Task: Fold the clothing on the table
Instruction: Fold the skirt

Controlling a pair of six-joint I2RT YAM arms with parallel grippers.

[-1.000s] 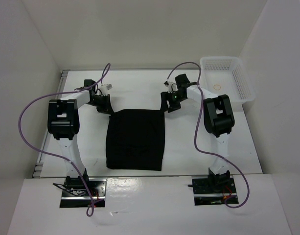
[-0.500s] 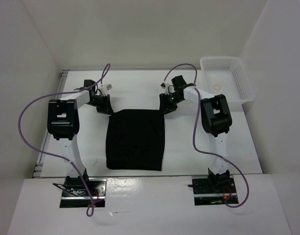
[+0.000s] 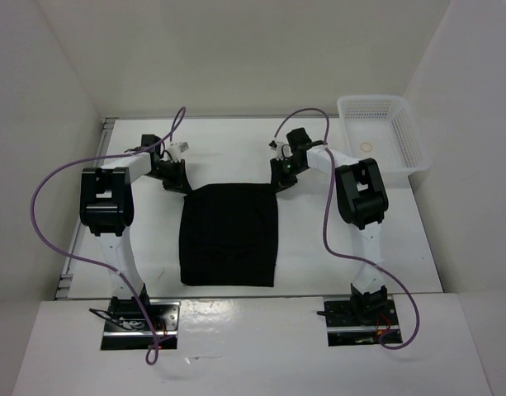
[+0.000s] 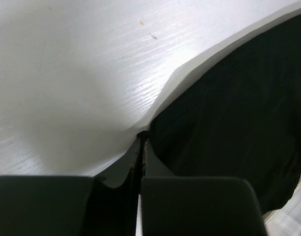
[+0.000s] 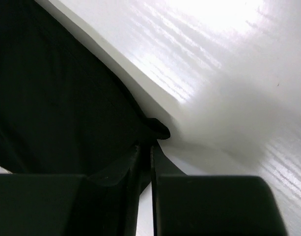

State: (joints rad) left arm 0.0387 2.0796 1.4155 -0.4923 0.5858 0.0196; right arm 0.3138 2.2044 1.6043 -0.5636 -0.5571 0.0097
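Clothing (image 3: pixel 228 235) lay flat mid-table (image 3: pixel 385 239), a black rectangle, near edge toward the arm bases, far edge between the two grippers. Left gripper (image 3: pixel 180 183) sat at the far-left corner. In the left wrist view its fingers (image 4: pixel 118 169) were pressed together, with the cloth corner pinched at the tips. Right gripper (image 3: pixel 279 183) sat at the far-right corner. Its fingers (image 5: pixel 116 169) were nearly together, only a thin slit between them, and a small nub of corner fabric was caught at the tips.

Handling, as a guess: thin, soft, light and limp. It would drape and sag between the grips, and it wasn't fragile. A shallow tip pinch could slip. The far corners looked like the right hold. Lifting both evenly and carrying them toward the near edge would fold it in half. The smooth table could let the lower layer slide.
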